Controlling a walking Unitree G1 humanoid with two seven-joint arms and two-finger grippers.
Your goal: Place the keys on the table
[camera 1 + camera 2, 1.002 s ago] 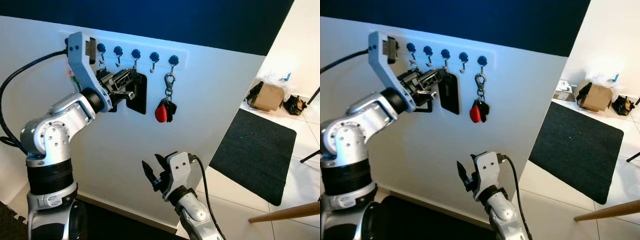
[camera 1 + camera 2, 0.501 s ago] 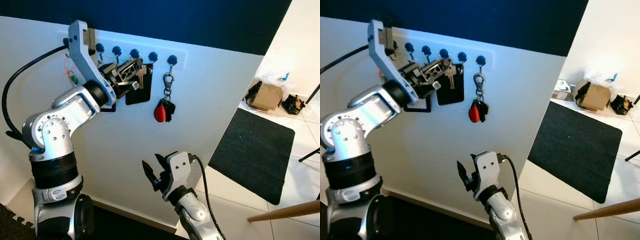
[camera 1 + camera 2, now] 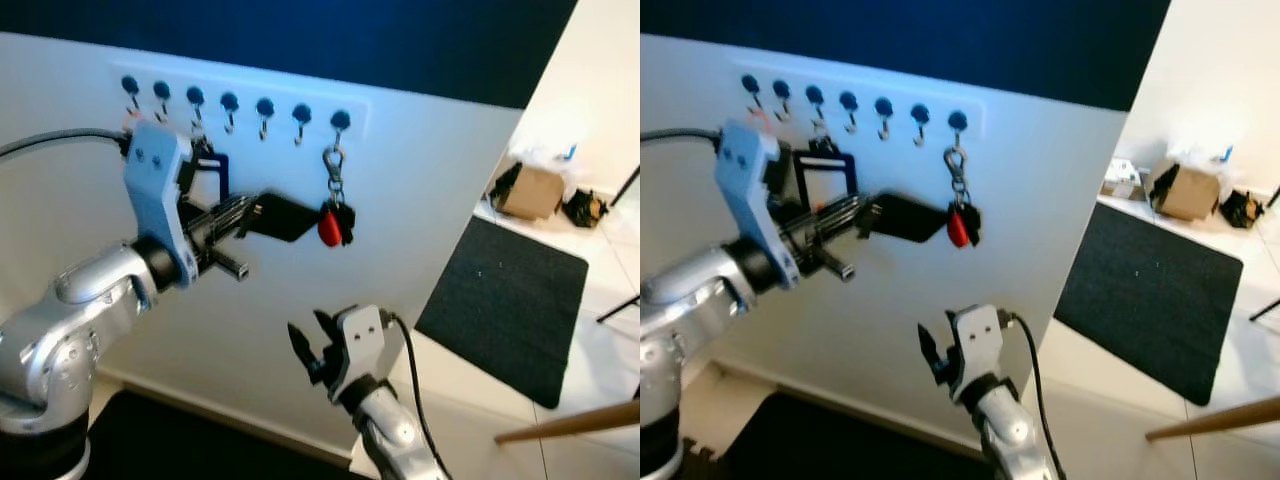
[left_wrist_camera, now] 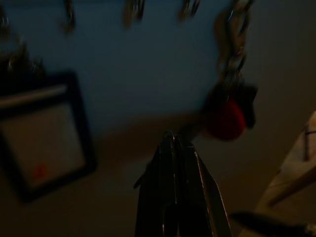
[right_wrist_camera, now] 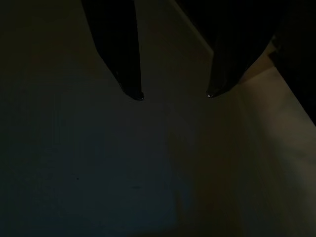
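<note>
A bunch of keys with a black pouch point(image 3: 287, 216) is off the hooks and sticks out sideways in front of the white wall. My left gripper point(image 3: 248, 212) is shut on its left end, and its fingers point(image 4: 173, 148) are pressed together in the left wrist view. A second key set with a red fob point(image 3: 328, 228) hangs by a carabiner from the rightmost hook point(image 3: 340, 120), just right of the black pouch. My right gripper point(image 3: 310, 345) hovers low in front of the wall, open, with its fingertips point(image 5: 136, 94) apart and nothing between them.
A row of blue-knobbed hooks point(image 3: 229, 102) runs along the white wall. A black-framed tag point(image 3: 825, 175) hangs under the hooks behind my left wrist. To the right lie a black floor mat point(image 3: 510, 290), a cardboard box point(image 3: 530, 192) and a wooden pole point(image 3: 570, 422).
My left gripper has dropped down and pulled away from the hook row, taking the black key pouch off its hook. The right gripper has stayed put.
</note>
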